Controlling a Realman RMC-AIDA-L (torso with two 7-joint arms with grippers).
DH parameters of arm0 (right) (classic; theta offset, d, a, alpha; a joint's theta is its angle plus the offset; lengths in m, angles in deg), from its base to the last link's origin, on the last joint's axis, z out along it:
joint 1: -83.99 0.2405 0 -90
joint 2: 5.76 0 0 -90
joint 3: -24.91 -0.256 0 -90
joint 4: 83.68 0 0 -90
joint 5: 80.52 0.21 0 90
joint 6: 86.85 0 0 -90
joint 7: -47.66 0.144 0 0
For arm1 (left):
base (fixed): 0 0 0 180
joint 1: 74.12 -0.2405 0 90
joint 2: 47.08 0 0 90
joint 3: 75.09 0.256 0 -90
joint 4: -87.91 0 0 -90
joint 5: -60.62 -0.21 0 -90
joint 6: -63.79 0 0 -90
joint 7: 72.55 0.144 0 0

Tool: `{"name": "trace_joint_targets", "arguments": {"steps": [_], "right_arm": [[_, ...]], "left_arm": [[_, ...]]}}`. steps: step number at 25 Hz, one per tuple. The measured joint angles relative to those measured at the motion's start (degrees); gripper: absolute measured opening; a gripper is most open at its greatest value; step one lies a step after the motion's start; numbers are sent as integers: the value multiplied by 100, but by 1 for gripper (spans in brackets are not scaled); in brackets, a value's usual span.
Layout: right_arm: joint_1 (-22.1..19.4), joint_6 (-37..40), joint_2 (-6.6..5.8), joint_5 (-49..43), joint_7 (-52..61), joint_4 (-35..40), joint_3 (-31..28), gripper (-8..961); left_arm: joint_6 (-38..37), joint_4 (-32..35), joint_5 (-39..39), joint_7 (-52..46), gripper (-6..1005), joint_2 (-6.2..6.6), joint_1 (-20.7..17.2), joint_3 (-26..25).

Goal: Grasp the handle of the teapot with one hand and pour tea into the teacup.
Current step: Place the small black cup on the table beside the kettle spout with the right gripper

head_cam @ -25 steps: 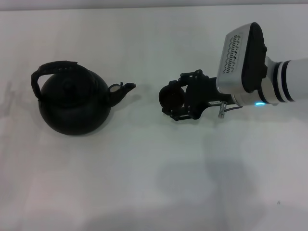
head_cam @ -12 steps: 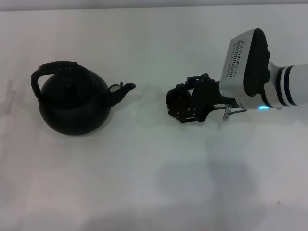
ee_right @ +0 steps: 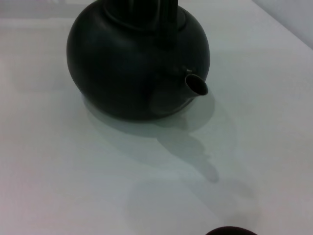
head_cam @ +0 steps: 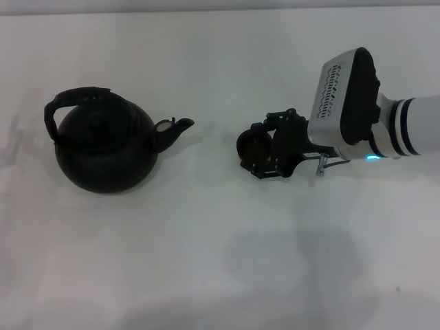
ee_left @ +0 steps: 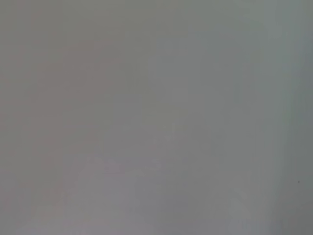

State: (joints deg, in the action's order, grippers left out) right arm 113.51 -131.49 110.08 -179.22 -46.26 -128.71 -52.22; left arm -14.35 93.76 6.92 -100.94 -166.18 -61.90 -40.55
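1. On the white table (head_cam: 220,261), the teapot (head_cam: 103,148) sits at the robot's left with its spout (head_cam: 173,129) pointing toward the teacup (head_cam: 251,144), which is near it with bare table between them.
2. Right gripper (head_cam: 265,151) is at the teacup, its black fingers around the small round cup; whether they clamp it or merely flank it I cannot tell, since black sits against black.
3. Left gripper is not in the head view, and its wrist camera shows only a featureless grey surface.
4. Step in hand, as I judge it: setting up the cup in front of the spout. Pouring has not begun, and the handle (head_cam: 69,102) is untouched.
5. Next move calls for an arm to reach over the pot and close on the arched bail near its top, then lift and tilt so the spout comes above the cup.
6. Materials: the pot is matte black and round-bodied with a knobbed lid (head_cam: 96,127); the handle looks thick and rough-wrapped, likely a good grip. The right wrist view shows the short spout's open mouth (ee_right: 196,85) and the cup's rim (ee_right: 230,230) at the frame edge.
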Motion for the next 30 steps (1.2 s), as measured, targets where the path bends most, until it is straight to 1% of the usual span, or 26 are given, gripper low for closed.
{"name": "trace_joint_targets", "arguments": {"steps": [27, 30], "right_arm": [[23, -74, -18, 141, -3, 24, -55, 753], [19, -59, -17, 142, -5, 24, -60, 792]], "left_arm": [[-8, -5, 0, 0, 712, 0, -57, 9], [-8, -5, 0, 0, 712, 0, -55, 9]]}}
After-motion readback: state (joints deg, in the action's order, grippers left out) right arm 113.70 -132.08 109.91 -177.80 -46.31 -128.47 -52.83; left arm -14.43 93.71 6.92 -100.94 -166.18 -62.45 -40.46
